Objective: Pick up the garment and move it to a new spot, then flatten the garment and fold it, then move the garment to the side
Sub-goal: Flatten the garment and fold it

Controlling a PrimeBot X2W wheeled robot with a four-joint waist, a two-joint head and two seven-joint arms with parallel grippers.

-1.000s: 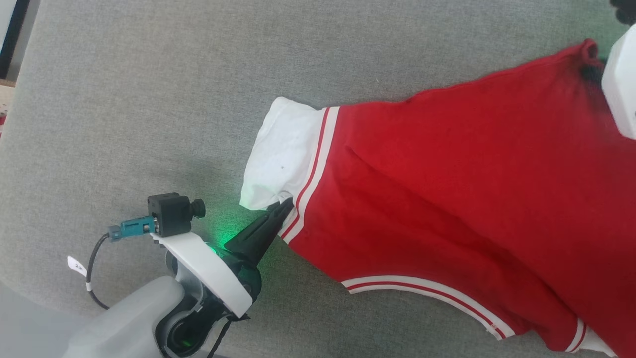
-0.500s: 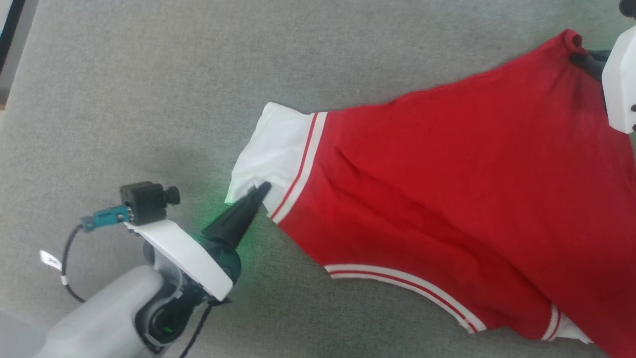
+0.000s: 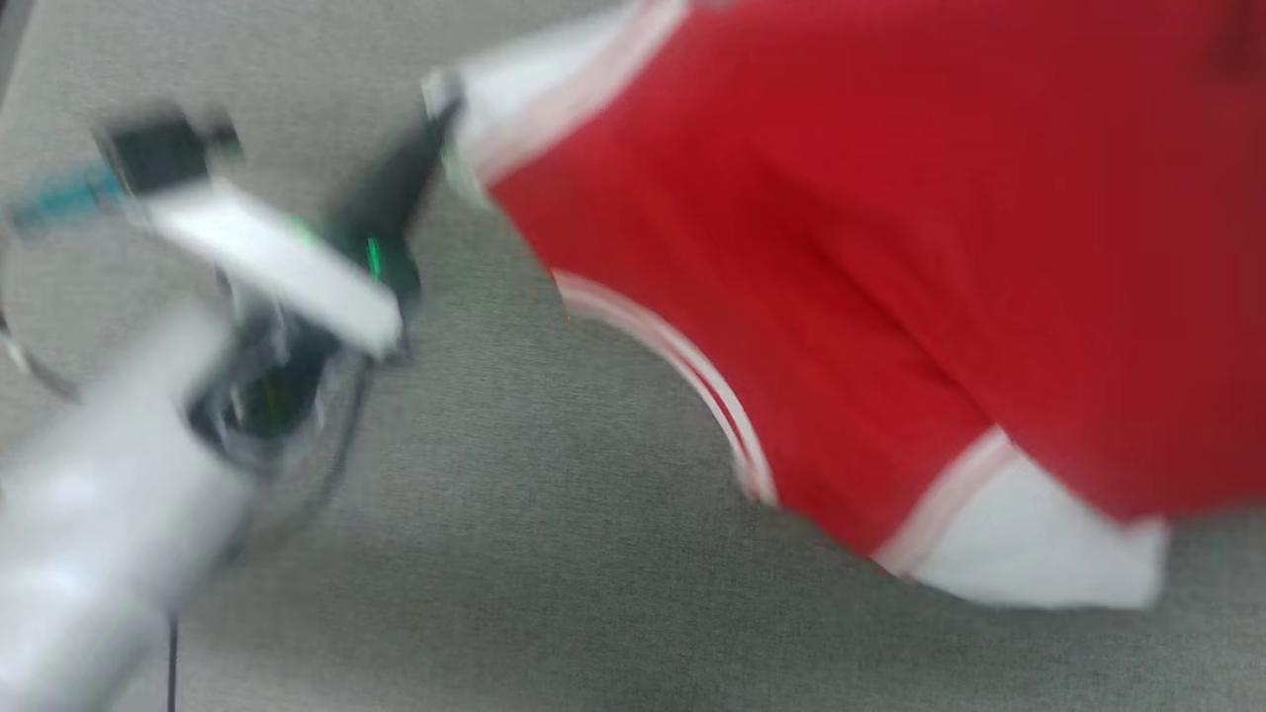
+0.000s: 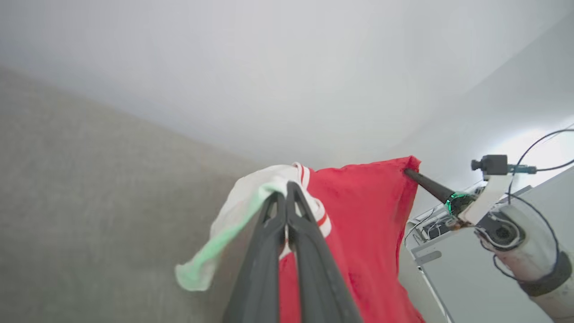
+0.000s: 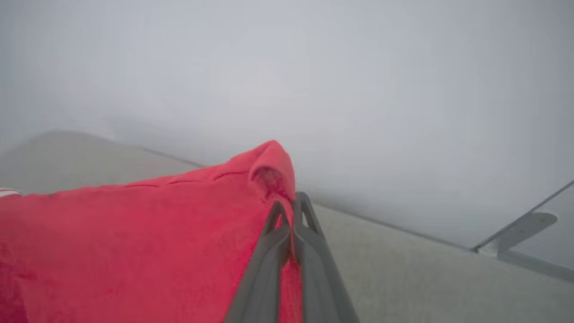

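Above a gray fabric surface [image 3: 495, 574], the red garment [image 3: 841, 247] hangs stretched between two robot grippers. The left gripper [image 4: 285, 193], its fingers pressed together, pinches the garment's white end on the left. The right gripper [image 5: 290, 204], also clamped tight, pinches a bunched red corner at the far right. The garment's other white end droops at the near right, and the head view is blurred.
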